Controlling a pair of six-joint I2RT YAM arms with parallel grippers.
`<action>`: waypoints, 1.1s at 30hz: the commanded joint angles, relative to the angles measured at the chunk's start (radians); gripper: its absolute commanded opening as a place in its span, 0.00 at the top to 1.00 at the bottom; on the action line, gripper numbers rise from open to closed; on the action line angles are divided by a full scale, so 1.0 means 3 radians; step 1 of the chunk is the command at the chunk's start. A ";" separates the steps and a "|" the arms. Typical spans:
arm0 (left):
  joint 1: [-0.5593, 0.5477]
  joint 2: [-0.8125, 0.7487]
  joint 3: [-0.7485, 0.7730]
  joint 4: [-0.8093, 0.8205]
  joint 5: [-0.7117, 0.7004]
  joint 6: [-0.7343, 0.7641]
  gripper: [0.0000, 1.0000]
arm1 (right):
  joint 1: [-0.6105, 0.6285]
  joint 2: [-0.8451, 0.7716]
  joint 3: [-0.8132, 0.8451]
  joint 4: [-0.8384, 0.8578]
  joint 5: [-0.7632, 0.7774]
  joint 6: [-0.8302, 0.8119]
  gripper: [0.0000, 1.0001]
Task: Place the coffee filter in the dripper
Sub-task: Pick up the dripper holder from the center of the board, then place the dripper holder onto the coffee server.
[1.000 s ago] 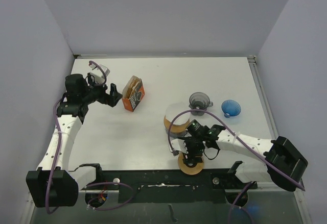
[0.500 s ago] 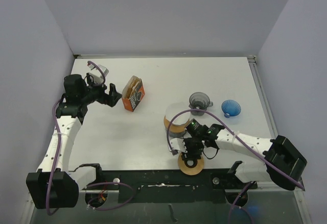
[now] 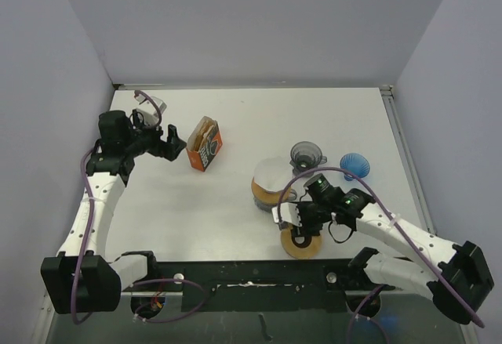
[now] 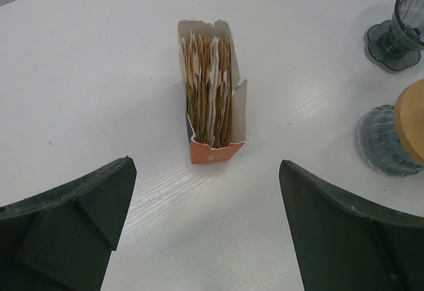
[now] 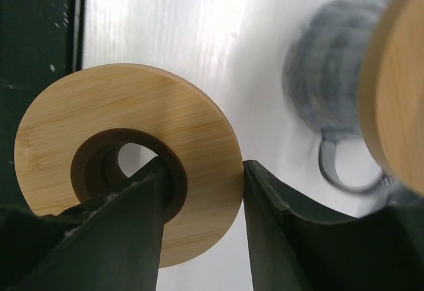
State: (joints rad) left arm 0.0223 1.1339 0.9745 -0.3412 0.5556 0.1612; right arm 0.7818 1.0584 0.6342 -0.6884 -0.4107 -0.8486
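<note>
An orange box of brown coffee filters [image 3: 205, 143] stands open at the back left, seen end-on in the left wrist view [image 4: 211, 99]. My left gripper [image 3: 174, 142] hovers just left of the box, its jaws open wide [image 4: 207, 164] and empty. A grey cone dripper [image 3: 307, 155] and a blue one [image 3: 354, 165] stand at centre right. My right gripper [image 3: 300, 226] is shut on a wooden ring [image 3: 301, 242] near the front edge. One finger passes through the ring's hole [image 5: 126, 152] and the other presses its outer rim.
A ribbed glass piece topped by a wooden disc [image 3: 271, 183] stands just behind the right gripper, blurred in the right wrist view [image 5: 331, 85]. The dark base rail [image 3: 251, 285] runs along the table's front edge, close to the ring.
The right gripper has closed on the wooden ring, and its arm has swung right, carrying the ring slightly right. The left arm has barely moved.
</note>
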 commanded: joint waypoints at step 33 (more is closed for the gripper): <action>-0.0337 -0.0249 0.0208 0.0082 -0.0101 -0.0139 0.11 | -0.1937 0.1897 0.2713 -0.0366 0.0321 0.0908 0.76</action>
State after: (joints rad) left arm -0.0326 1.0576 0.9924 -0.3210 0.5526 0.0769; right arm 0.2108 1.5627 1.3476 -0.8318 -0.3450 -0.6857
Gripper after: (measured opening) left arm 0.886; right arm 0.439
